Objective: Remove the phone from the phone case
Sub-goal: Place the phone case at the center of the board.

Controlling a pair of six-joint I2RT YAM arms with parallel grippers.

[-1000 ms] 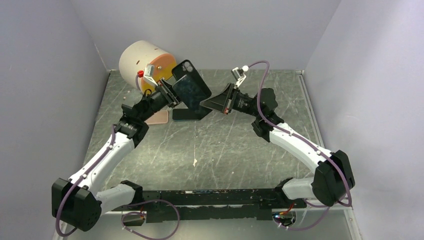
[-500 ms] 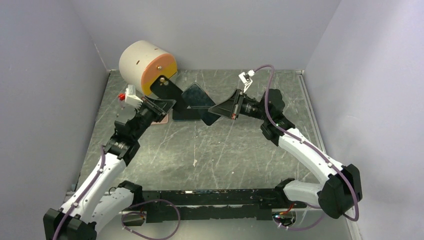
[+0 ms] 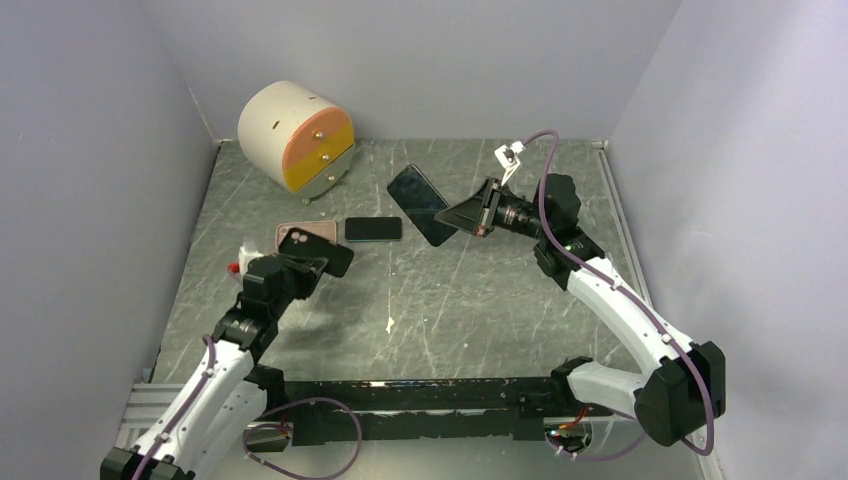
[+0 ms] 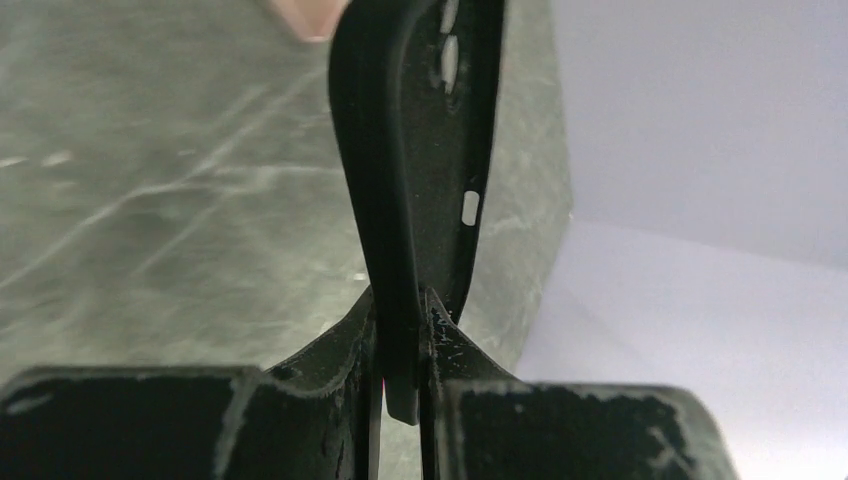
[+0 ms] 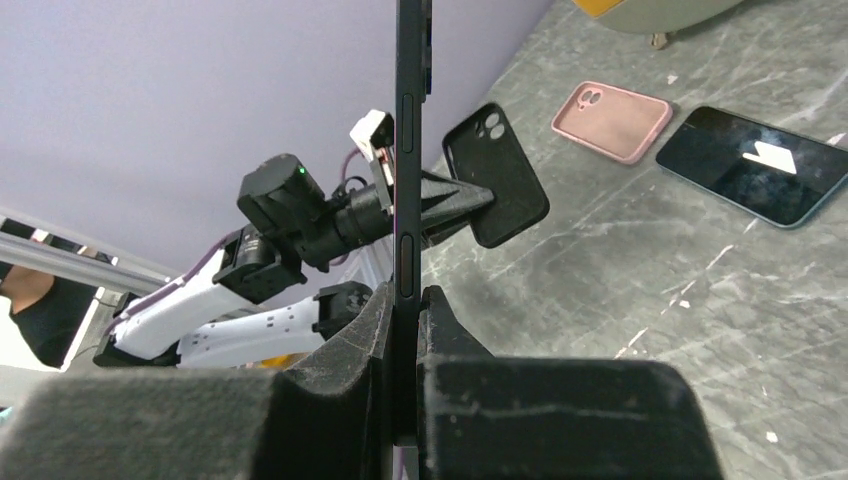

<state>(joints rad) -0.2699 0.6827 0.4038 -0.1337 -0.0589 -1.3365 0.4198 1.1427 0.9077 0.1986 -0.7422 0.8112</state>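
Observation:
The black phone case [image 3: 322, 252] is empty and hangs above the table's left side, with my left gripper [image 3: 298, 264] shut on its edge. The left wrist view shows the case [image 4: 410, 150] edge-on, pinched at its lower end by the left gripper [image 4: 400, 335]. The dark phone [image 3: 418, 203] is bare and held tilted in the air by my right gripper [image 3: 447, 216], well apart from the case. In the right wrist view the phone [image 5: 408, 150] stands edge-on in the right gripper [image 5: 407, 305]. Beyond it the case [image 5: 497, 175] hangs in the left gripper.
A second dark phone [image 3: 373, 229] lies flat mid-table, screen up, with a pink case [image 3: 293, 233] to its left, partly behind the black case. A round white and orange drawer unit [image 3: 295, 135] stands at the back left. Purple walls close in the table.
The phone has come out of the black case. My left arm drew the case down and left toward the front; my right arm carried the phone to the right.

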